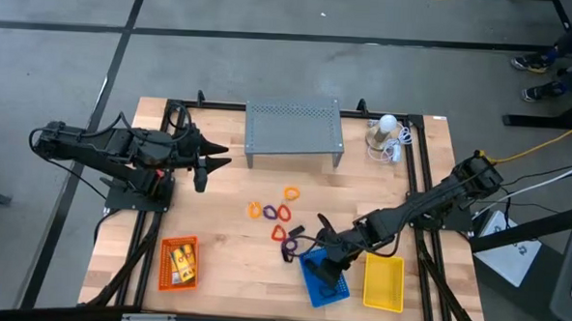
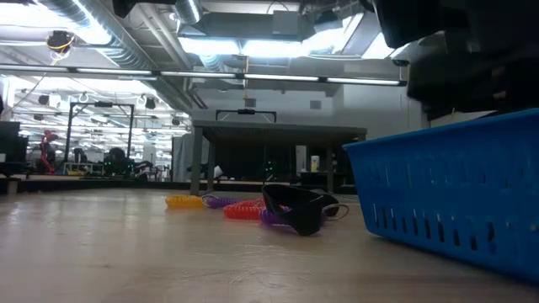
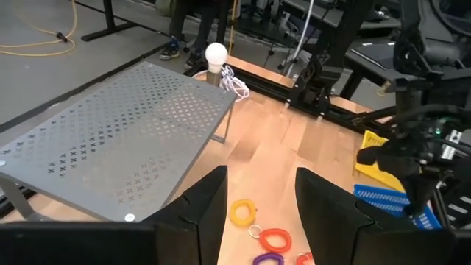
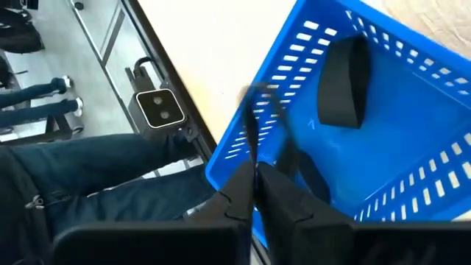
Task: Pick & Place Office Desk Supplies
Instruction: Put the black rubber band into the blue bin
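Observation:
My right gripper (image 1: 327, 267) hangs over the blue basket (image 1: 321, 281), its fingers shut (image 4: 255, 180) on a small black clip (image 4: 294, 165). Another black clip piece (image 4: 342, 92) lies on the basket floor. Orange, yellow and purple loops (image 1: 271, 212) and a black clip (image 1: 297, 233) lie on the table's middle; the clip and loops also show in the low view (image 2: 295, 210). Yellow-orange packets (image 1: 182, 261) lie in the orange basket (image 1: 165, 274). My left gripper (image 1: 207, 162) is open and empty beside the grey shelf (image 1: 293, 132). My right gripper pinches a thin dark wire part of the black clip (image 4: 252, 136) between its two fingertips, coming from above and pointing down into the blue basket. The clip's dark body (image 4: 298, 173) sits just past the fingers, inside the basket, and looks blurred. I cannot tell whether it rests on the basket floor.
A yellow basket (image 1: 382, 282) stands right of the blue one at the near edge. A white bulb with a cord (image 1: 388, 126) stands at the far right beside the shelf. A person's legs (image 4: 88, 177) show beyond the table's near edge.

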